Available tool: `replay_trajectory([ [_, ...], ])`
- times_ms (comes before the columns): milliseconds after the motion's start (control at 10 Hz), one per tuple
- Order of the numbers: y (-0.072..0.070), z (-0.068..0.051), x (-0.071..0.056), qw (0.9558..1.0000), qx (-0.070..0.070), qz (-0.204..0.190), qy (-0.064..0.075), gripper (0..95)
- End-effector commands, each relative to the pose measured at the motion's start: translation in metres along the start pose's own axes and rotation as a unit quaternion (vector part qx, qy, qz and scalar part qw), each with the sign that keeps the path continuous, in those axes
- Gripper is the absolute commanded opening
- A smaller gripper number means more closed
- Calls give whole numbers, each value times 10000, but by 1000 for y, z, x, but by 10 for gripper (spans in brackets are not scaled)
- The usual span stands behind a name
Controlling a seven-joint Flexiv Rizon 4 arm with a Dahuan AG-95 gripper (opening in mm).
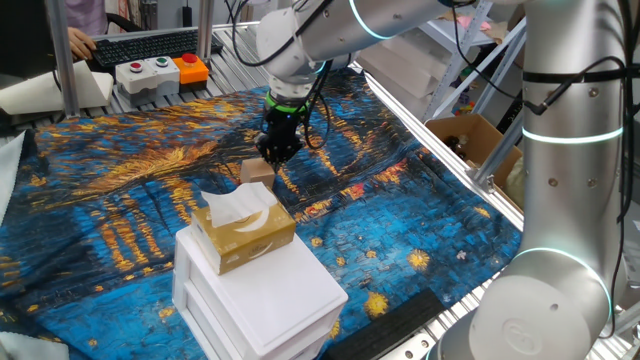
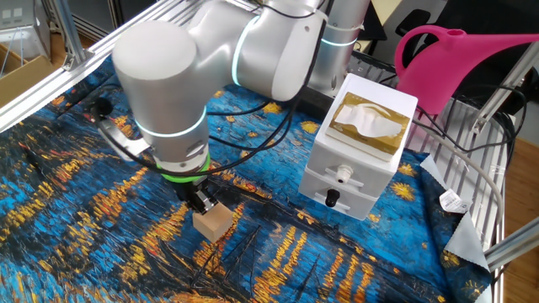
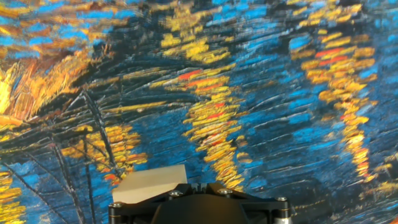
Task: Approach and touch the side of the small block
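The small block (image 1: 257, 170) is a plain light-tan cube lying on the blue and gold painted cloth. It also shows in the other fixed view (image 2: 213, 222) and at the bottom of the hand view (image 3: 149, 183). My gripper (image 1: 277, 155) hangs low right beside it, fingertips down at the block's side. In the other fixed view the gripper (image 2: 200, 202) sits against the block's upper left edge. In the hand view the gripper (image 3: 199, 185) shows its two tips close together with nothing between them.
A yellow-gold tissue box (image 1: 243, 228) rests on a large white drawer box (image 1: 265, 290), just in front of the block. A pink watering can (image 2: 446, 63) stands behind the drawer box. A button box (image 1: 160, 72) and a cardboard box (image 1: 470, 140) lie off the cloth.
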State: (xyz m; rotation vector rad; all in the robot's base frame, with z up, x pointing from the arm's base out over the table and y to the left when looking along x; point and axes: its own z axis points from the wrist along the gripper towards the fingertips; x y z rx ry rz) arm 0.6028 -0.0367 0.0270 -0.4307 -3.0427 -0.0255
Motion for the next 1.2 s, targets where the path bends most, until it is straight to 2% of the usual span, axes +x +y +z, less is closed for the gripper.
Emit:
replay_trajectory([
  [100, 0, -1, -2, 10000, -9, 8, 8, 0],
  [400, -16, -10, -8, 9997, -13, -235, 22, 0],
  [700, -38, -33, -18, 9986, -16, -517, 73, 0],
  [800, -44, -37, -20, 9984, -24, -568, 72, 0],
  [1000, -51, -40, -19, 9987, 9, -518, 3, 0],
  [1200, -56, -40, -18, 9990, 34, -444, 10, 0],
])
